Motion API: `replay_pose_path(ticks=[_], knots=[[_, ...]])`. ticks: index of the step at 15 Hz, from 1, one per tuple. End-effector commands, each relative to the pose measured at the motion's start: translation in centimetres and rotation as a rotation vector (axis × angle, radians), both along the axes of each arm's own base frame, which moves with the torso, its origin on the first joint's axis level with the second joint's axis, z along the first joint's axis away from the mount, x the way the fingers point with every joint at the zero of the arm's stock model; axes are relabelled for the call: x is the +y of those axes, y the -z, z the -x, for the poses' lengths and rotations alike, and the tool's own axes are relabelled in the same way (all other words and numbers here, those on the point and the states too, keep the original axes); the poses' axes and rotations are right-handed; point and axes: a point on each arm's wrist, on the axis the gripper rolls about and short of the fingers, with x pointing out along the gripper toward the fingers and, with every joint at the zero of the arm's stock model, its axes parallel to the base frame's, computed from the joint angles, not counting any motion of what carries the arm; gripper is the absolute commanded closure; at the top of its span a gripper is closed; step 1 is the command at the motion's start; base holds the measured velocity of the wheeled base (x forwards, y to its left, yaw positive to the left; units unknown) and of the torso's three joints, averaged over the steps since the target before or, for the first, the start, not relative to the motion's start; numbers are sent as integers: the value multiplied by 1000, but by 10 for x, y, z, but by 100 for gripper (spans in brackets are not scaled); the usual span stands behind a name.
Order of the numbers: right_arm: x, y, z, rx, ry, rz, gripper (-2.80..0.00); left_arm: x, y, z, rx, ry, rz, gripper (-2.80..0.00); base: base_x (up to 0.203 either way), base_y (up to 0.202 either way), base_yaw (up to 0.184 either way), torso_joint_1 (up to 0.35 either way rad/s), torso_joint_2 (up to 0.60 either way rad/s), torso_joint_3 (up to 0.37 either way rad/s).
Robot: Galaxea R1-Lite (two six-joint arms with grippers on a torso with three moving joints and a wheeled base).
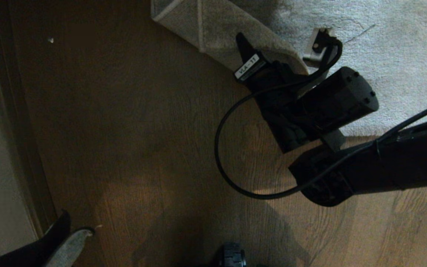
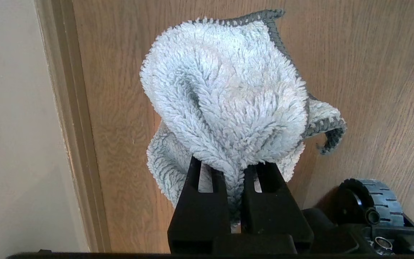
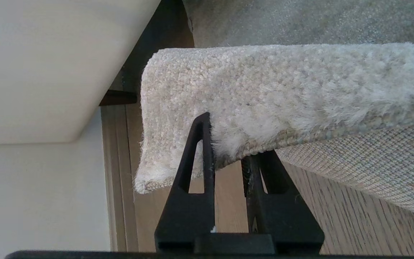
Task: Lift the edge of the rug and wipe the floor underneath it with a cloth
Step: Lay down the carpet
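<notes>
R hand [image 3: 228, 158] clamped on rug edge [image 3: 250, 108], lifted off floor [image 1: 143, 129]. L hand [image 2: 234, 172] pinching cloth [image 2: 225, 97], parked low. Next: bring cloth under lifted edge, wipe.

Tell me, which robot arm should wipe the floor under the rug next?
The left. Its end effector already pinches the cloth, while the right end effector is busy holding the rug edge up off the floor.
</notes>
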Motion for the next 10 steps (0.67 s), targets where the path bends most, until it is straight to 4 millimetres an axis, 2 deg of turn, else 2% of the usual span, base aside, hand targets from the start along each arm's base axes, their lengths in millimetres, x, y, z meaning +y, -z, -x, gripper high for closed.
replay_pose_path(ticks=[1,6,10], knots=[[-2,-4,3,-34,-2,-36,0,0,0,0,-2,-1,1,0,0,0,0,0,0,0],[-3,-6,4,-39,0,-38,0,0,0,0,-2,-1,2,0,0,0,0,0,0,0],[-8,-15,10,-57,-7,-53,0,0,0,0,-2,-1,1,0,0,0,0,0,0,0]])
